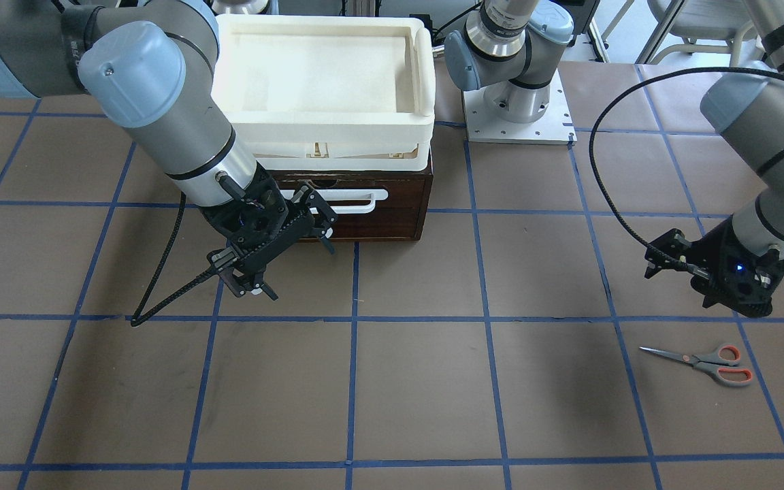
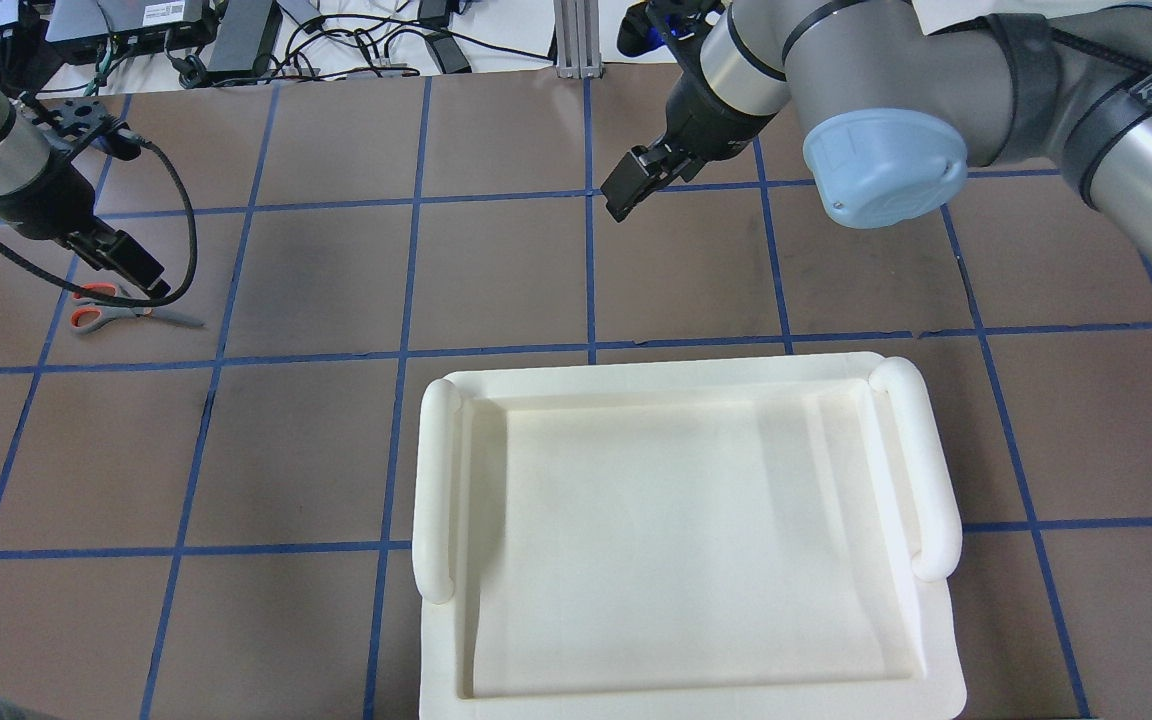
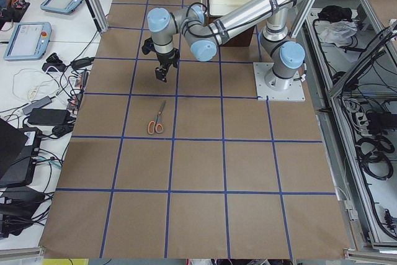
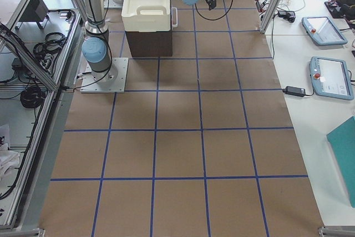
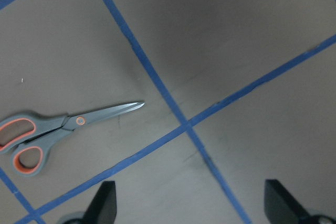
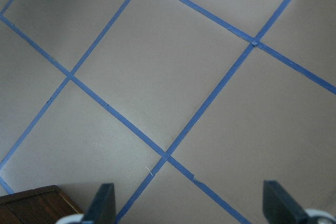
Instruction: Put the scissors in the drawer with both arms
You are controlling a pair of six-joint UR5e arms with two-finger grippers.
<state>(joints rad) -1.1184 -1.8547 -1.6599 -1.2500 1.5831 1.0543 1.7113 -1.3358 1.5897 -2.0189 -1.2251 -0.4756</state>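
Note:
The scissors (image 1: 701,364), grey handles lined orange, blades shut, lie flat on the brown table; they also show in the overhead view (image 2: 121,308) and the left wrist view (image 5: 63,129). My left gripper (image 1: 746,306) hangs open well above and beside them, touching nothing; its fingertips (image 5: 105,205) show at the bottom of the wrist view. The dark brown drawer (image 1: 392,211) with its white bar handle (image 1: 358,201) looks closed. My right gripper (image 1: 317,218) is open and empty, in the air in front of the drawer front; the drawer corner shows in its wrist view (image 6: 31,205).
A cream-white plastic tray (image 1: 426,68) sits on top of the drawer box and hides it in the overhead view (image 2: 441,480). The left arm's base plate (image 1: 518,126) stands next to the box. Black cables loop from both wrists. Blue tape lines grid the table.

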